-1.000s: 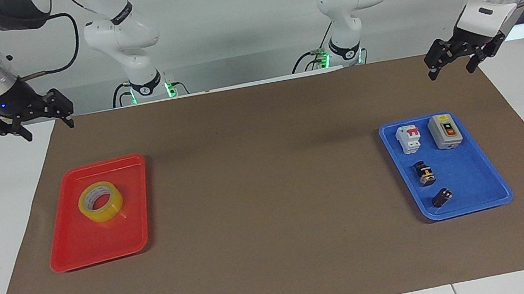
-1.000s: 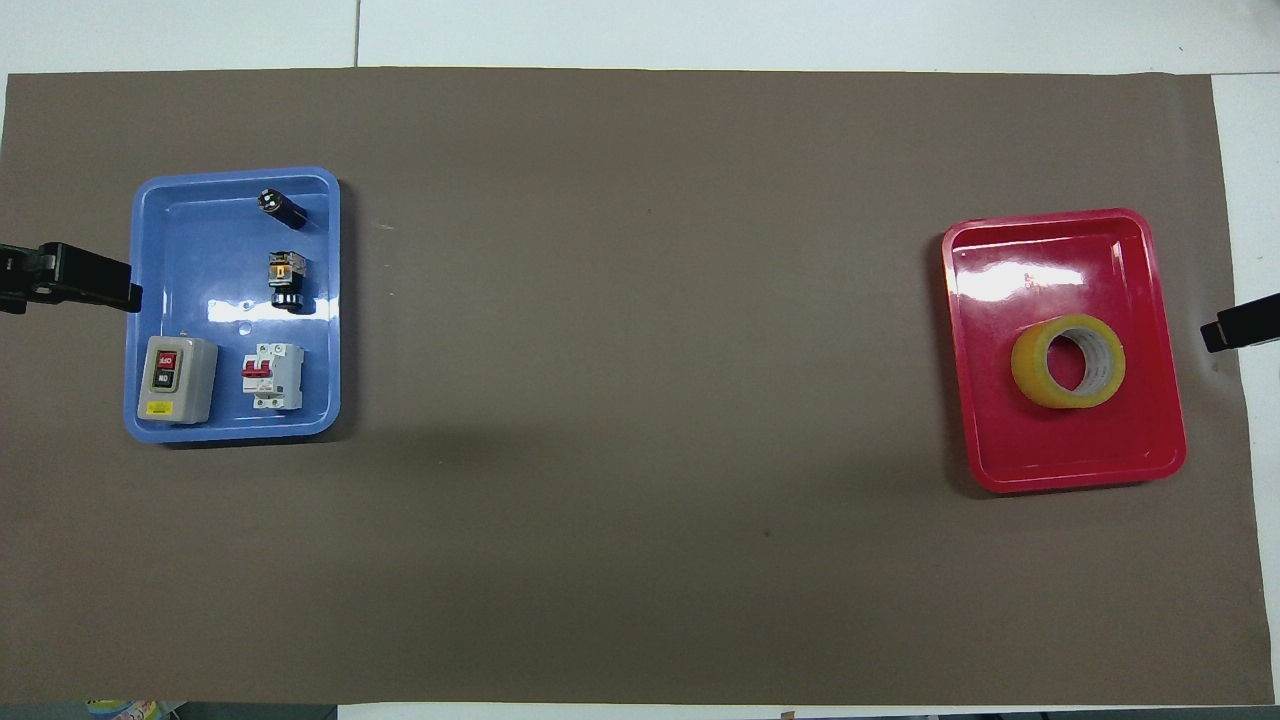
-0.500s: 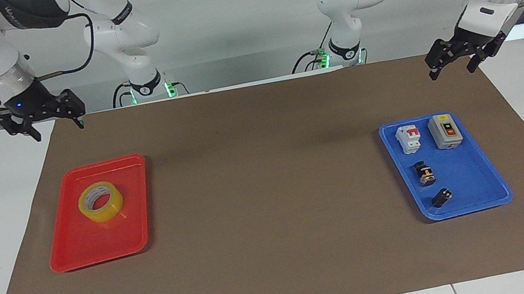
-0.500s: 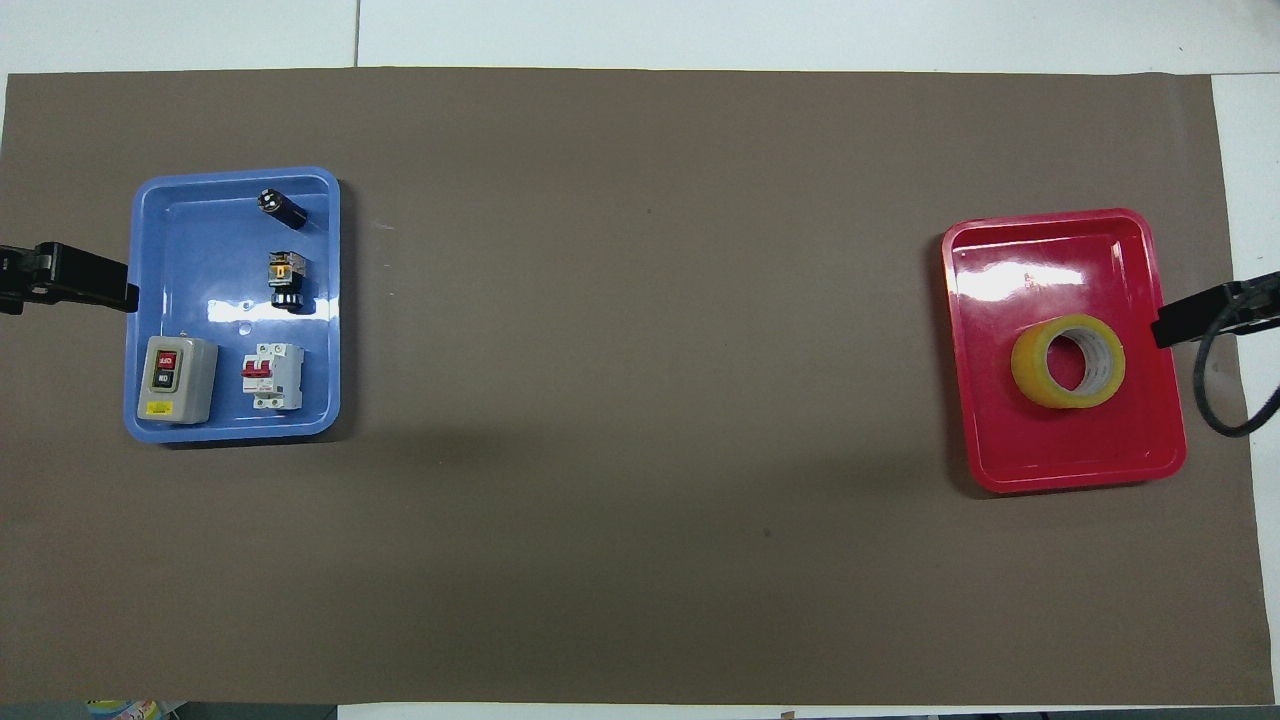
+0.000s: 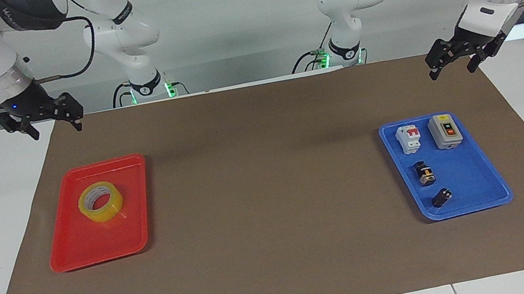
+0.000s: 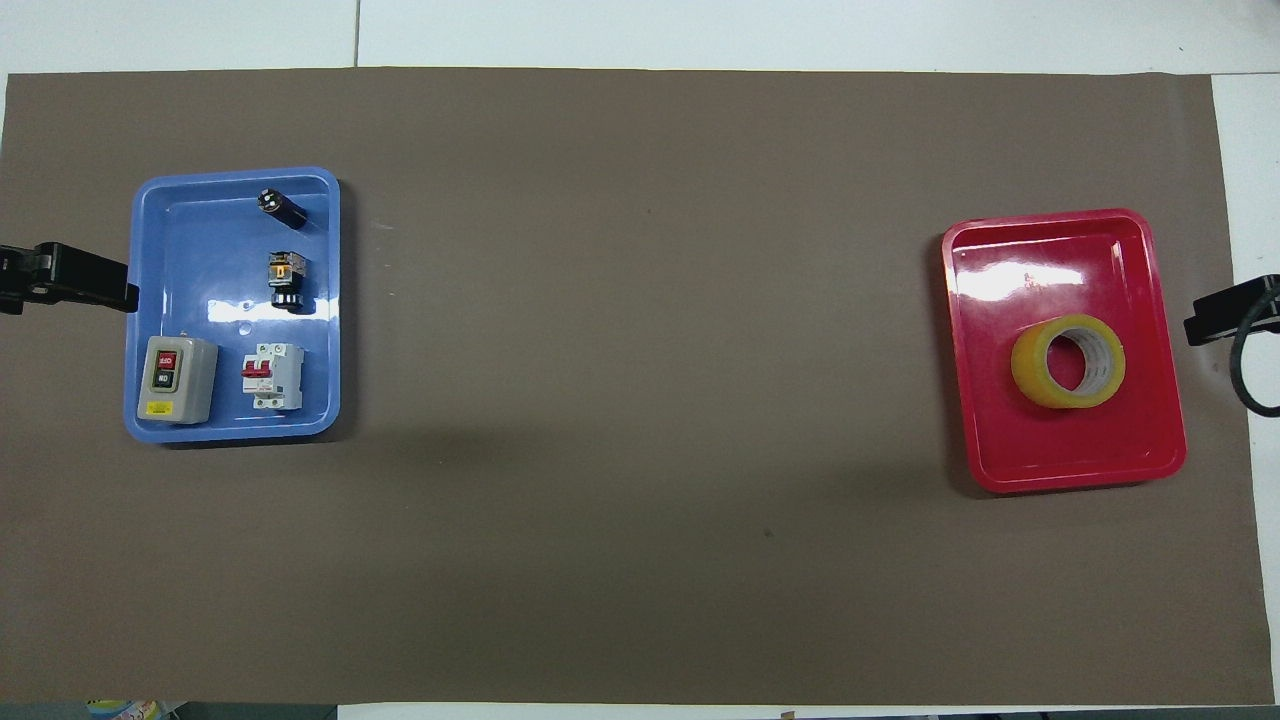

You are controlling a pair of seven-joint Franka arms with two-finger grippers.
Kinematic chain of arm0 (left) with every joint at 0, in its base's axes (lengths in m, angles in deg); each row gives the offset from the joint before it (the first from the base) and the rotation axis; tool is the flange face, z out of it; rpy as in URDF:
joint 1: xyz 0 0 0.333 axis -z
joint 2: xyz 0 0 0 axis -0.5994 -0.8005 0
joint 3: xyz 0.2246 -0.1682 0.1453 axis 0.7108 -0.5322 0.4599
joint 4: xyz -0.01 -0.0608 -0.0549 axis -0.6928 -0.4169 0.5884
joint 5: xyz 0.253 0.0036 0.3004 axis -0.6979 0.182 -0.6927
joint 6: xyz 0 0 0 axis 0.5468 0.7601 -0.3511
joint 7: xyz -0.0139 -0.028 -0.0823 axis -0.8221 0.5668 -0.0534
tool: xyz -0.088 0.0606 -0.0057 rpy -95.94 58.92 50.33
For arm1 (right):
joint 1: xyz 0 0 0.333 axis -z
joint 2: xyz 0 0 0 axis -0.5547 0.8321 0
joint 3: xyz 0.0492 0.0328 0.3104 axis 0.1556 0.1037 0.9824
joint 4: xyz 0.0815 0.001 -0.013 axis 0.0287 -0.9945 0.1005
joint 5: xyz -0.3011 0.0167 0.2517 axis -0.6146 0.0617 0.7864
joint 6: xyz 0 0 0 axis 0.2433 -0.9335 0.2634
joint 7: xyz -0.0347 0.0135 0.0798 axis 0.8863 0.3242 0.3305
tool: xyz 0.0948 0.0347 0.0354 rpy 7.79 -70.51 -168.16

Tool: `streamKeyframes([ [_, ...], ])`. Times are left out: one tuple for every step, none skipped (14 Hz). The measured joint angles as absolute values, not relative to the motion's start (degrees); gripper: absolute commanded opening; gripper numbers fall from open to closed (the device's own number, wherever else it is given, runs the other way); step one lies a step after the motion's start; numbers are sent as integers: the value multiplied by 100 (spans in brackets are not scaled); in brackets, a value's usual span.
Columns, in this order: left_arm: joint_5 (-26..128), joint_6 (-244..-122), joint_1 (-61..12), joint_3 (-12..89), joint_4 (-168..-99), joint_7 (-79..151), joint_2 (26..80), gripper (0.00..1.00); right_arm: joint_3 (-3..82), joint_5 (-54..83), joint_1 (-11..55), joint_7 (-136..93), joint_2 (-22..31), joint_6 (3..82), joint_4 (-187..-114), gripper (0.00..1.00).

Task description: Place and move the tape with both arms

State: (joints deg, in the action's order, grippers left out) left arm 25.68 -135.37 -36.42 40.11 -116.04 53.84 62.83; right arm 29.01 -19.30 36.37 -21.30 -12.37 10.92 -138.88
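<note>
The tape (image 5: pixel 104 212) (image 6: pixel 1030 365), a yellow roll with a pale core, lies flat in the red tray (image 5: pixel 91 247) (image 6: pixel 1050 250) toward the right arm's end of the table. My right gripper (image 5: pixel 56 130) (image 6: pixel 1205 325) hangs open and holds nothing. It is over the mat's edge beside that tray, well above and clear of the roll. My left gripper (image 5: pixel 451 72) (image 6: pixel 110 287) waits, open with nothing in it, over the mat's edge beside the blue tray (image 5: pixel 466 175) (image 6: pixel 180 240).
The blue tray holds a grey switch box (image 5: pixel 445 131), a white breaker with red levers (image 5: pixel 408 138) and two small black components (image 5: pixel 424 173) (image 5: pixel 442 197). A brown mat (image 5: pixel 270 194) covers the table between the trays.
My right gripper swung in toward the red tray, then drew back a little toward the table's end. The left arm and the tape have not moved.
</note>
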Motion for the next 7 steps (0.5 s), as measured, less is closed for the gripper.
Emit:
streamKeyframes([
  [2568,-13537,-3642,4011,-11604,5384,6283,100,2876,-1917,3636,-2131,-1239,1092,-13875,100],
  [2568,-13537,-3642,4011,-11604,5384,6283,100,2876,-1878,3628,-2131,-1240,1090,-13867,100],
  [2568,-13537,-3642,4011,-11604,5384,6283,100,2878,-1815,3621,-2130,-1240,1083,-13865,100],
  [2568,-13537,-3642,4011,-11604,5384,6283,100,2875,-1754,3621,-2130,-1240,1069,-13865,100],
  [2568,-13537,-3642,4011,-11604,5384,6283,100,2868,-1717,3621,-2130,-1240,1063,-13865,100],
  [2568,-13537,-3642,4011,-11604,5384,6283,100,2865,-1704,3622,-2130,-1240,1061,-13865,100],
  [2568,-13537,-3642,4011,-11604,5384,6283,100,2864,-1699,3622,-2130,-1240,1061,-13865,100],
])
